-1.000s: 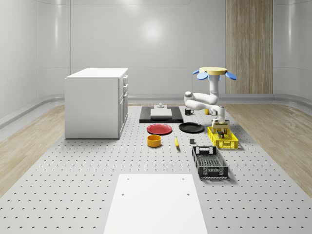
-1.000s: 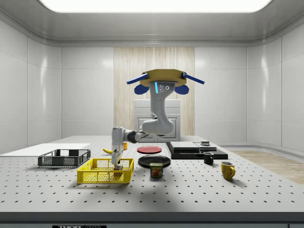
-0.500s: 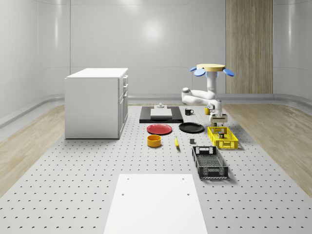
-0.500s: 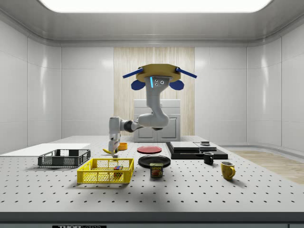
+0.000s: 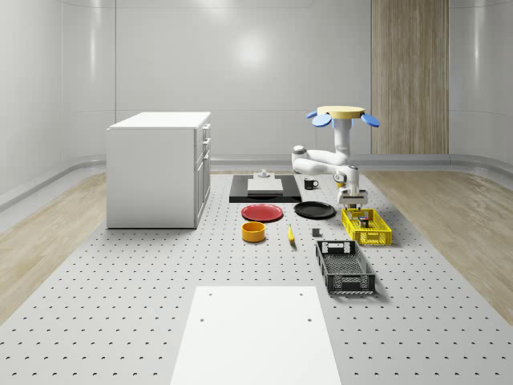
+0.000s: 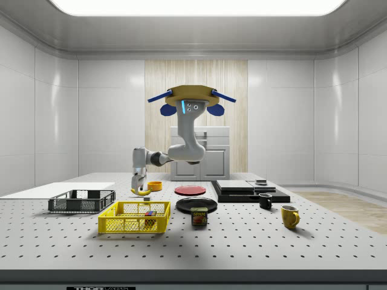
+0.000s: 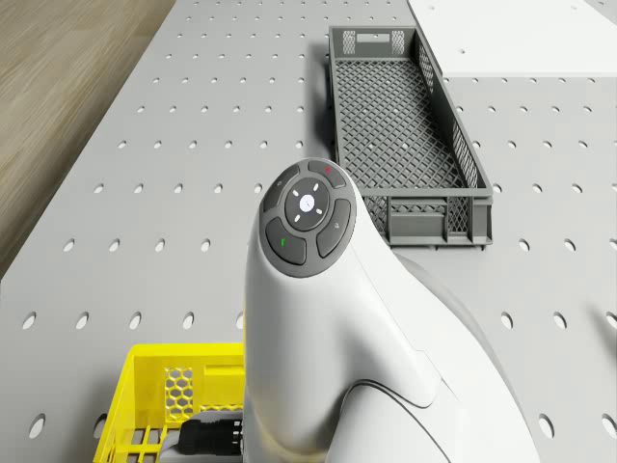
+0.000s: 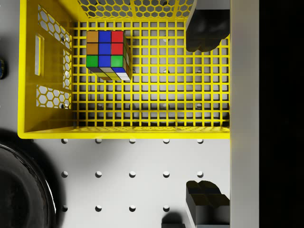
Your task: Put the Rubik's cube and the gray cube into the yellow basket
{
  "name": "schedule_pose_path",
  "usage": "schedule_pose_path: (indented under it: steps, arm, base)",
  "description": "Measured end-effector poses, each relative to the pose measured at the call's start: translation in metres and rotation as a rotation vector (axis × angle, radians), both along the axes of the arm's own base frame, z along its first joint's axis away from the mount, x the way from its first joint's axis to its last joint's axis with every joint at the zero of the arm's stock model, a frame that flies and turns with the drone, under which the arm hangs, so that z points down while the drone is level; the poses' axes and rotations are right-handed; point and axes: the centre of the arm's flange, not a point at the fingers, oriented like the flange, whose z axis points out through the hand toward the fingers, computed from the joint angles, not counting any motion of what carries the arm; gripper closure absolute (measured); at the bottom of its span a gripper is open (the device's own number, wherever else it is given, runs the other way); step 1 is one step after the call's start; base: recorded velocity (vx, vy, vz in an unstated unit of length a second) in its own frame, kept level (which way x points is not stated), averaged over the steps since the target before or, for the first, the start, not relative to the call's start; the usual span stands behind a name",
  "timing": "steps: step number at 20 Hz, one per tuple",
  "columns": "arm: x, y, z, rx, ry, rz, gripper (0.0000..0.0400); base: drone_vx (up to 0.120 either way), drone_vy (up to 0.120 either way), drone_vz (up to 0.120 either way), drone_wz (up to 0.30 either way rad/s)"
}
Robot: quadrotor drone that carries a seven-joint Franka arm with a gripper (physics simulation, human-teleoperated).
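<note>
The Rubik's cube lies inside the yellow basket, near one corner; in the side view the Rubik's cube shows through the mesh. My gripper hangs open above the basket's edge, with its fingers wide apart and nothing between them. In the side view the gripper is well above the basket. The drone hovers high over the table by the basket's far end. A small gray block, possibly the gray cube, sits on the table between the basket and the banana.
A black crate lies next to the basket, toward the front. A black plate, red plate, orange bowl, banana, two mugs and a can stand around. A white cabinet is on the whole-scene view's left.
The gripper let go of the Rubik's cube in the basket and rose out of it. The drone shifted toward the side view's left.
</note>
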Motion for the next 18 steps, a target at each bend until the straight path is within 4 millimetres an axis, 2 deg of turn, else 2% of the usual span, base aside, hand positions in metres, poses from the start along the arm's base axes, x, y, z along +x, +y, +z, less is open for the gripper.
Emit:
schedule_pose_path:
  steps: [7,18]
  arm:
    - [0.0,0.0,-0.0003,0.0,0.0,0.0,0.0]
    - [0.0,0.0,-0.0004,0.0,0.0,0.0,0.0]
  base:
    - [0.12,-0.12,0.0,0.0]
    - [0.0,-0.12,0.0,0.0]
